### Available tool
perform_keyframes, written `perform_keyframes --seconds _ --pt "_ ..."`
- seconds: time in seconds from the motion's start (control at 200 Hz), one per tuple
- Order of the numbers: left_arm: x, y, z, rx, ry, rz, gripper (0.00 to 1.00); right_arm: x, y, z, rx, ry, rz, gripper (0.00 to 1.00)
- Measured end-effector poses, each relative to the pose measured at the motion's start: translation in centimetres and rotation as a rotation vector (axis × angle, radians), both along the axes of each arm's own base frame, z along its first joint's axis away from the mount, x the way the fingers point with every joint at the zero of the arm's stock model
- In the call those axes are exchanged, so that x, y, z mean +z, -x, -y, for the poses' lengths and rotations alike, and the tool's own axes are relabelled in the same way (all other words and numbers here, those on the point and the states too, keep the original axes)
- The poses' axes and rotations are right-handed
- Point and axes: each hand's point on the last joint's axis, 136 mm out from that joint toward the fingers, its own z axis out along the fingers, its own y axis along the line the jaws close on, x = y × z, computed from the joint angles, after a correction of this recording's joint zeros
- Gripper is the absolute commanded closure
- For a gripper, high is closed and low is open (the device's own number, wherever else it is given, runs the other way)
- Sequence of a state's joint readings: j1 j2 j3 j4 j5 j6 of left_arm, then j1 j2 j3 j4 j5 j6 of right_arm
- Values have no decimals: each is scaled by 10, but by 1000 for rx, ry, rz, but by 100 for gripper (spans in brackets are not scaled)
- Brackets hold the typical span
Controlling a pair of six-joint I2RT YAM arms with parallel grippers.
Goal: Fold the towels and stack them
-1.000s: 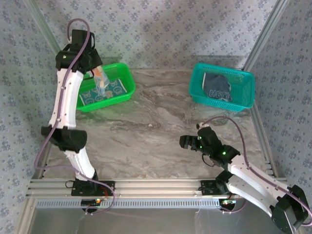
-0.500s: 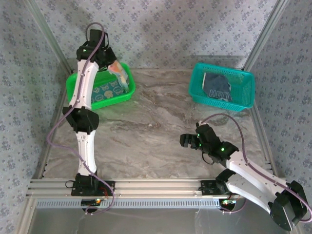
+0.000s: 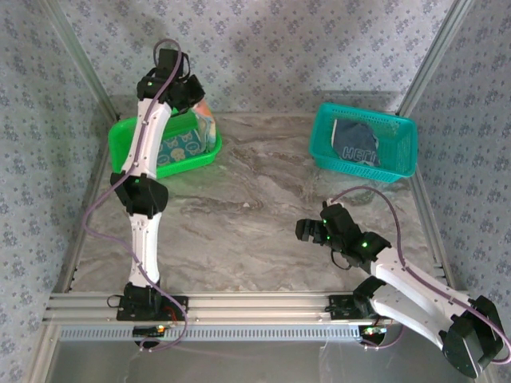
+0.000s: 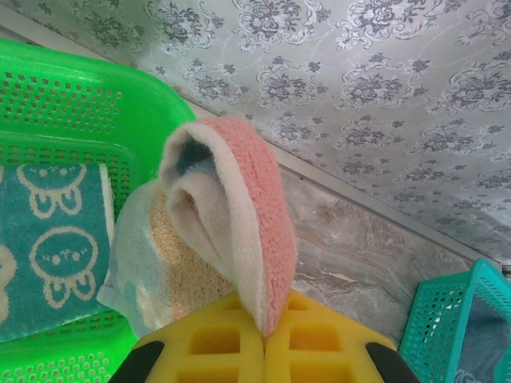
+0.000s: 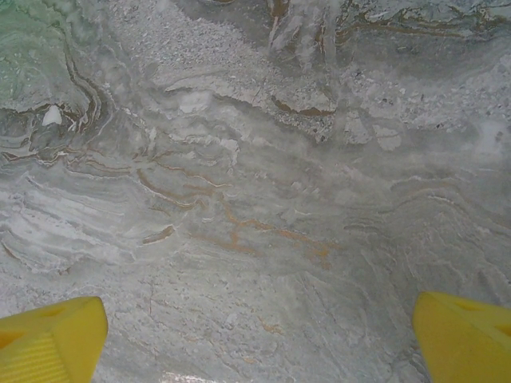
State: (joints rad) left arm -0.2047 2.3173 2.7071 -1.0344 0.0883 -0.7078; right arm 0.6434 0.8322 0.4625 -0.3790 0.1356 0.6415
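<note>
Below, you see a grey marbled tabletop (image 3: 255,199) enclosed by walls (image 3: 279,48) papered in a pale blue floral print. An aluminium rail (image 3: 255,307) runs along the near edge, and slanted metal posts (image 3: 427,64) rise at the far corners.

A green basket (image 3: 120,140) sits at the far left and a teal basket (image 3: 406,148) at the far right, well apart. The marble between them is bare and gives you open room for moving across the middle.

Your left gripper (image 4: 263,339) is raised above the right end of the green basket, near the far wall. Its yellow fingers are clenched on the light towel (image 4: 231,207). That towel is doubled over into a rounded loop, with a pink outer face, cream fleece inside and a light blue patch beside it. Its long axis runs from the pinch straight away from the fingers, leaning slightly left in the wrist view, with the rounded fold at the far end.

The teal towel (image 4: 40,239), printed with white rabbit faces, lies flat on the floor of the green basket. The dark towel (image 3: 355,142), with pale lettering, lies crumpled in the teal basket.

Your right gripper (image 5: 255,343) hangs low over the marble at the near right. Its fingers are released and spread wide, with bare stone between them.
</note>
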Motion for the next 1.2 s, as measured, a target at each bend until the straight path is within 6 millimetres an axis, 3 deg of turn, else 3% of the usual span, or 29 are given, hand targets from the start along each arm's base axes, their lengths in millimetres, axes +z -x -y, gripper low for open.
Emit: perform_keyframes --seconds 0.44,0.65,0.959,1.199 --pt "10 -7 20 18 113 28 100 -7 3 2 -5 6 -16 0" --pt "2 -7 19 13 89 11 100 -10 4 4 -8 8 -22 0" --pt "-18 -1 -12 31 -9 -53 100 -12 3 3 -14 6 -27 0" --pt "-49 4 -46 73 -76 -141 100 -16 4 3 -14 14 -39 0"
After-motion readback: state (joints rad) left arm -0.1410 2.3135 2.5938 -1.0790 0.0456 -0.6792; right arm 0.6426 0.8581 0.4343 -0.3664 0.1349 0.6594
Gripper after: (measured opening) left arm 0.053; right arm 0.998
